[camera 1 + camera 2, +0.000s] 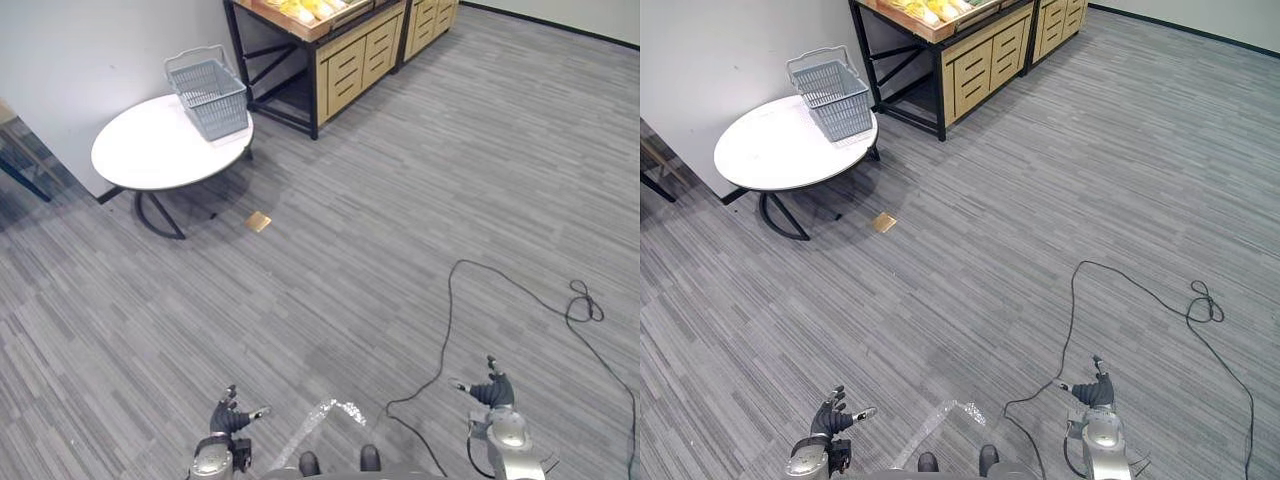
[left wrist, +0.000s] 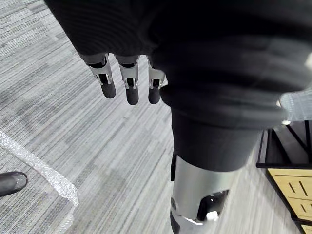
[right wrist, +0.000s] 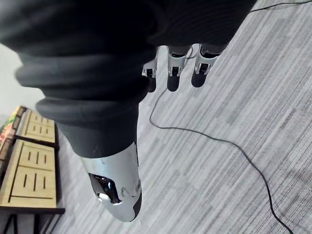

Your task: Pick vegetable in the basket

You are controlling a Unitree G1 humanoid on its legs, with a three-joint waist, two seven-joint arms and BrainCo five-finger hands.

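Your left robot hand (image 1: 228, 415) and right robot hand (image 1: 493, 390) both hang loose, holding nothing. The basket (image 1: 210, 95) sits on the round white table (image 1: 140, 155) well ahead of the left one (yellow produce (image 1: 300, 8) on the wooden stand (image 1: 350, 55) beyond it).

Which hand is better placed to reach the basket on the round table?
Probably left: the basket and produce shelf stand far ahead on the left hand's side; the right hand is farther. Both are open, empty.

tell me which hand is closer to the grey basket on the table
Left. The left hand hangs at lower left, on the same side as the basket; the right hand hangs at lower right, farther across. Both are far from it.
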